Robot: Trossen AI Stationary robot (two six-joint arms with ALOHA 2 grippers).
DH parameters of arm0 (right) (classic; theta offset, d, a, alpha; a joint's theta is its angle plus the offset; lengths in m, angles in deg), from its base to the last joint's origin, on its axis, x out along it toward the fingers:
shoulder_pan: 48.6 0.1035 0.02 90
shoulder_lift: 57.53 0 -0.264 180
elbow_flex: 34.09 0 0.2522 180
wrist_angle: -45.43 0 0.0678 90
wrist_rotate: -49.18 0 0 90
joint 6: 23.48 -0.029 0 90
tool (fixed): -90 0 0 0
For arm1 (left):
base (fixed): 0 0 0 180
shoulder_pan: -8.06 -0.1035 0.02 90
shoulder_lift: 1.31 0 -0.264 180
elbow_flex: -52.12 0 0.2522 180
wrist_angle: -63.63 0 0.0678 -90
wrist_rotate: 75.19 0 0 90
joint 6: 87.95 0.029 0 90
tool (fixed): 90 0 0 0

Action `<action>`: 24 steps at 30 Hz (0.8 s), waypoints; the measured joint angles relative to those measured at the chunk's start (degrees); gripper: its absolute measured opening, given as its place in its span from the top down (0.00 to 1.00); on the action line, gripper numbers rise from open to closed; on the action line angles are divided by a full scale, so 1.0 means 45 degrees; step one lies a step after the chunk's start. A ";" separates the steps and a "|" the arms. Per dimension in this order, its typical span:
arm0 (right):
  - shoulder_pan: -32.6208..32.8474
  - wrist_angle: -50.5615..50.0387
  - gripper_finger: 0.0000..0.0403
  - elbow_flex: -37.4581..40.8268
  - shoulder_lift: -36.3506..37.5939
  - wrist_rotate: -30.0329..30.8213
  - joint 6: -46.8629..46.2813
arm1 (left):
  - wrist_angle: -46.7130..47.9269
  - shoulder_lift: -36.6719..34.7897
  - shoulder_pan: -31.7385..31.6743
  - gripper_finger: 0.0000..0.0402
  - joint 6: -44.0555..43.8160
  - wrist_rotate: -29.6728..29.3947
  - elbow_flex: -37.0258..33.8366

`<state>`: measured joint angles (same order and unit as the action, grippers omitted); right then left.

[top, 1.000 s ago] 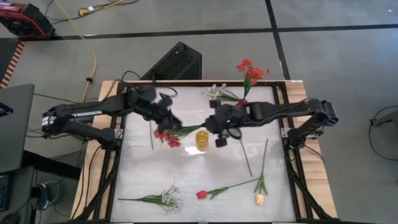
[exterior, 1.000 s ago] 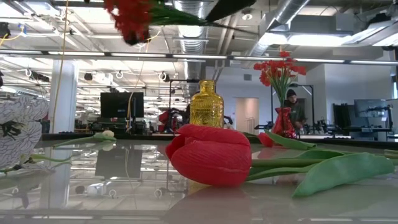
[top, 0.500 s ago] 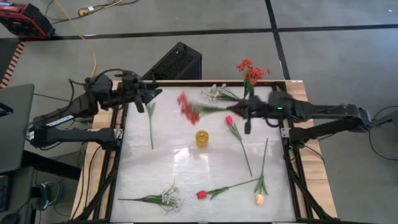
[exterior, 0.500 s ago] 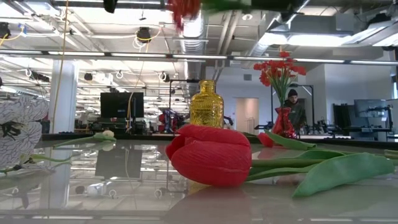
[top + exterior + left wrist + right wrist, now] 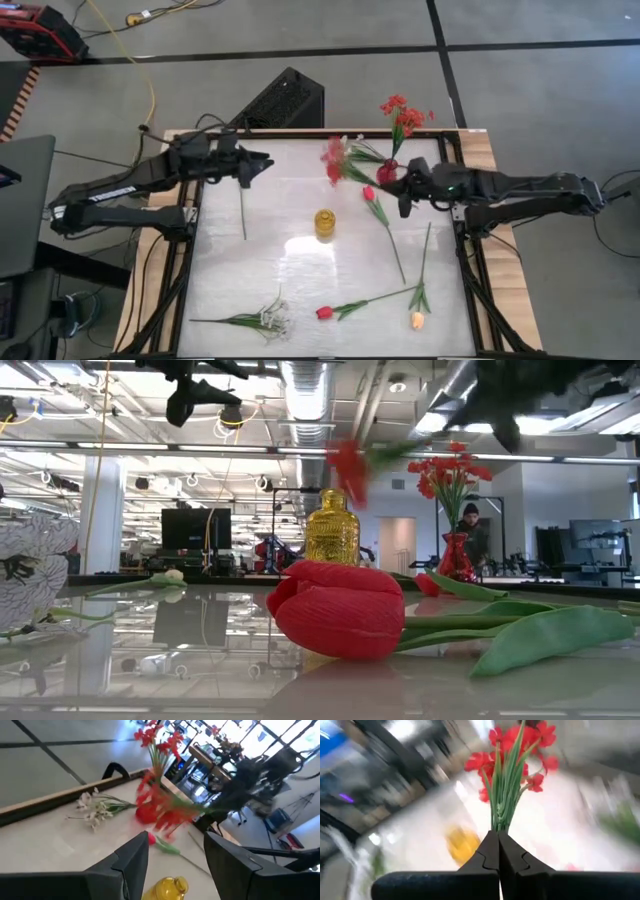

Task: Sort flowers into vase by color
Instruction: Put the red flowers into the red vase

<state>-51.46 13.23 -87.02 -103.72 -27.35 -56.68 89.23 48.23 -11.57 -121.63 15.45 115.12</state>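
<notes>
Right hand (image 5: 393,182) sits at the upper right of the bench (image 5: 300,280) in the high view, fingers pinched tight on the stem of a red clustered flower (image 5: 335,160), blooms blurred in the air above the yellow vase (image 5: 324,223) at center. Left hand (image 5: 258,165) hangs over the upper left edge with its fingers spread and nothing in them. Red vase (image 5: 387,173) with red blooms stands just beside the right hand; a red tulip (image 5: 324,312), a peach tulip (image 5: 417,320) and a white spray (image 5: 270,318) lie along the bottom.

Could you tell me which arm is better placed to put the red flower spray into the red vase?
The right: its gripper is shut on the red spray's stem beside the red vase. The left gripper is open and empty.
</notes>
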 joint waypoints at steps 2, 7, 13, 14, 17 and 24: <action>0.0130 -0.1566 0.96 0.0003 -0.0121 0.0040 -0.1119 | -0.0021 0.0190 0.0078 0.55 0.0066 0.0017 -0.0005; 0.0397 -0.4528 0.96 0.0003 -0.0354 0.0525 -0.3034 | -0.0606 0.0545 0.0138 0.55 0.0410 0.0057 -0.0005; 0.0124 -0.5620 0.90 -0.0016 -0.0653 -0.0758 -0.3654 | -0.0643 0.0856 0.0138 0.55 0.0644 0.0105 -0.0005; 0.0089 -0.5666 0.87 -0.0016 -0.0707 -0.1029 -0.3705 | -0.0634 0.0906 0.0138 0.55 0.0718 0.0115 -0.0005; -0.0040 -0.5811 0.75 -0.0016 -0.1107 -0.1726 -0.4183 | -0.0666 0.1023 0.0138 0.55 0.0911 0.0110 -0.0005; -0.0982 -0.6023 0.50 -0.0016 -0.2763 -0.3426 -0.2719 | -0.1062 0.1165 0.0138 0.55 0.1136 0.0116 -0.0005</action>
<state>-55.88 -13.87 -87.09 -116.15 -42.77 -68.92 84.46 53.47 -10.95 -116.52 15.97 115.10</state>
